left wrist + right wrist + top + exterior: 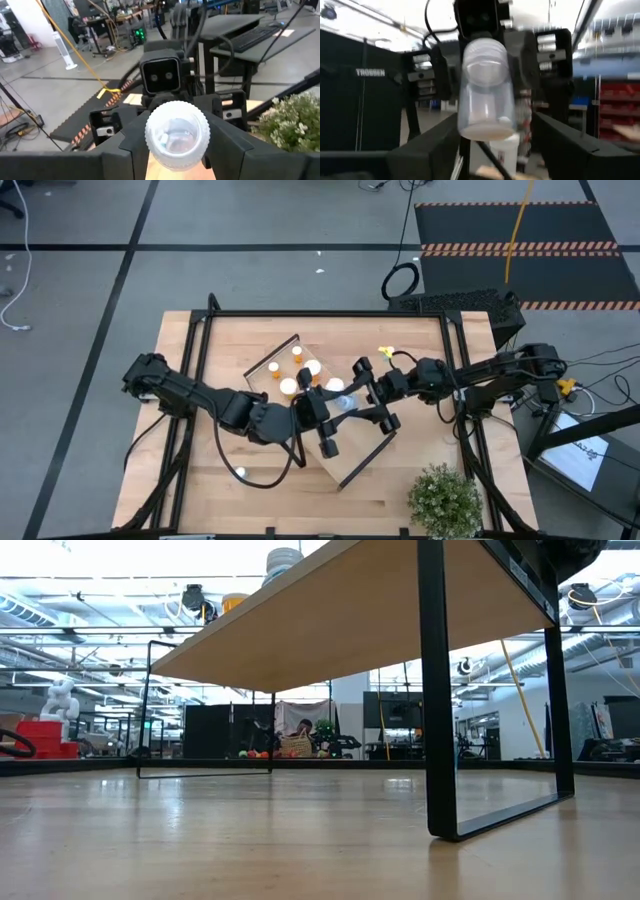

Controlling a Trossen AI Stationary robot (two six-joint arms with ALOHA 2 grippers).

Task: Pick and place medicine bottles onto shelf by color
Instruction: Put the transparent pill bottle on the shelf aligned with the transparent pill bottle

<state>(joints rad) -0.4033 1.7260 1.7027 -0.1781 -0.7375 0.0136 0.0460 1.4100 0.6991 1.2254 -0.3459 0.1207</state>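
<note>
Light-wood table point(200, 480) amid grey workshop floor, "TROSSEN" legible beyond; clear bottle point(177, 131) gripped in left gripper point(318, 412), right gripper point(362, 402) seemingly spread wide alongside.

A robotics lab, grey floor with black tape lines point(120, 270), hazard-striped mat point(520, 225), desk with keyboard point(260, 35), open ceiling pipes point(90, 635)

Legible text: one item. "TROSSEN", pale capitals on a dark panel point(370, 73) in the room background, right wrist view, off to one side beyond the right arm's jaws. No other readable lettering, numbers or signs in any view.
</note>
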